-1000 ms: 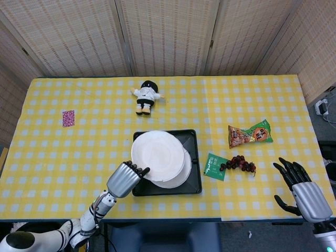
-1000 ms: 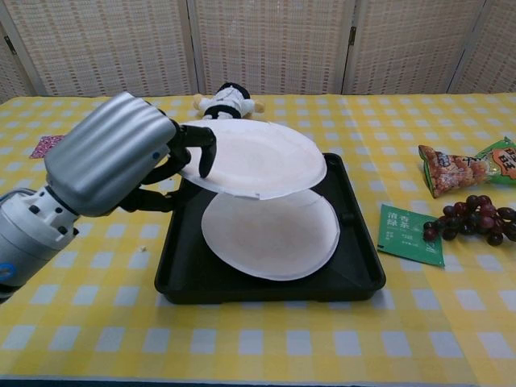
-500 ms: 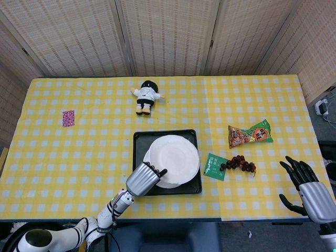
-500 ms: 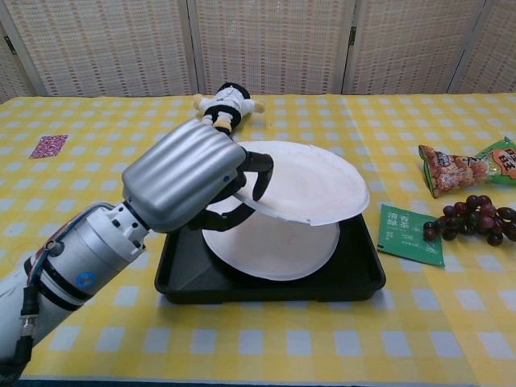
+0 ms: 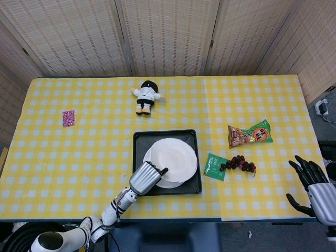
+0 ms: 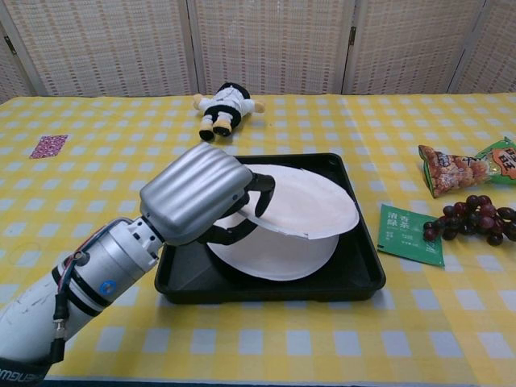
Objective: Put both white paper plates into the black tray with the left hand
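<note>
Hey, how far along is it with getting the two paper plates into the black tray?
Nearly finished. One white paper plate already lies flat in the black tray. The left robot hand holds the second plate by its edge, tilted just above the first, over the tray. Left to do: lower it, let go and withdraw. The right robot hand is open, off to the side.

Doll (image 5: 146, 96) just behind tray (image 5: 192, 135)

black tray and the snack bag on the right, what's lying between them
In the head view, a green packet lies just right of the black tray, with a bunch of dark grapes beside it; the snack bag sits beyond them, further back.
</note>
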Controlling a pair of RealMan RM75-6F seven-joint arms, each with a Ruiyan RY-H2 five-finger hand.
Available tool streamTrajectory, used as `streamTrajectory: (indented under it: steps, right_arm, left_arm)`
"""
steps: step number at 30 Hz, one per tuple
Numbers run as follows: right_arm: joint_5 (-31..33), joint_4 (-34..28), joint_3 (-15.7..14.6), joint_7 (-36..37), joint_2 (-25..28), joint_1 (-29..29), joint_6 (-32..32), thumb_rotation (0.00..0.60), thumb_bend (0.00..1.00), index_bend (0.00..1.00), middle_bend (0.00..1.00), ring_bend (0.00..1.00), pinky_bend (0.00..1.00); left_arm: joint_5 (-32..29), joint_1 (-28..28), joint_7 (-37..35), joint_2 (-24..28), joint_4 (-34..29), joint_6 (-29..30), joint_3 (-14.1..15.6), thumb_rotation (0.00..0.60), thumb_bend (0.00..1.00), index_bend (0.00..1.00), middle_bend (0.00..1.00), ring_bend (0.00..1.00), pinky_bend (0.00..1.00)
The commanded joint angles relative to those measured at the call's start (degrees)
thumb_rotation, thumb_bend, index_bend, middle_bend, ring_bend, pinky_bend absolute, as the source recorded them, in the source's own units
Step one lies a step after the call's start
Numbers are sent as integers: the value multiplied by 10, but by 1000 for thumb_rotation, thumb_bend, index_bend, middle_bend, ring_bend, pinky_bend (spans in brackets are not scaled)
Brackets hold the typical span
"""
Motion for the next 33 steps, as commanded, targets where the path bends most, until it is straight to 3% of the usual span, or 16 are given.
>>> streamTrajectory:
  steps: [1,8,15,21,33]
  right_arm:
    - [-1,0,-1,0,0,0,-2,600,365,0,0,0,0]
    - [-2,0,0,-1,0,-2,1,600,365,0,0,0,0]
    - [-2,0,1,0,0,-2,2,600,365,0,0,0,0]
    - [-6,1,1,0,-1,-3,4,600,365,0,0,0,0]
    - [-19,-1,-3,-11,-6,1,-3,600,365,0,0,0,0]
  left_arm:
    - [0,4,-4,-7,12,-1,7,600,546,626,1000,1000,1000]
    - [-6,10,-12,-13,22,-5,12,600,549,589,1000,1000,1000]
    - [-13,16,-3,-7,0,-6,11,600,337,317,1000,1000,1000]
    - [-22,27,42,25,-73,-23,14,600,203,244,1000,1000,1000]
    - [-17,68,162,155,-293,1,24,600,189,238,1000,1000,1000]
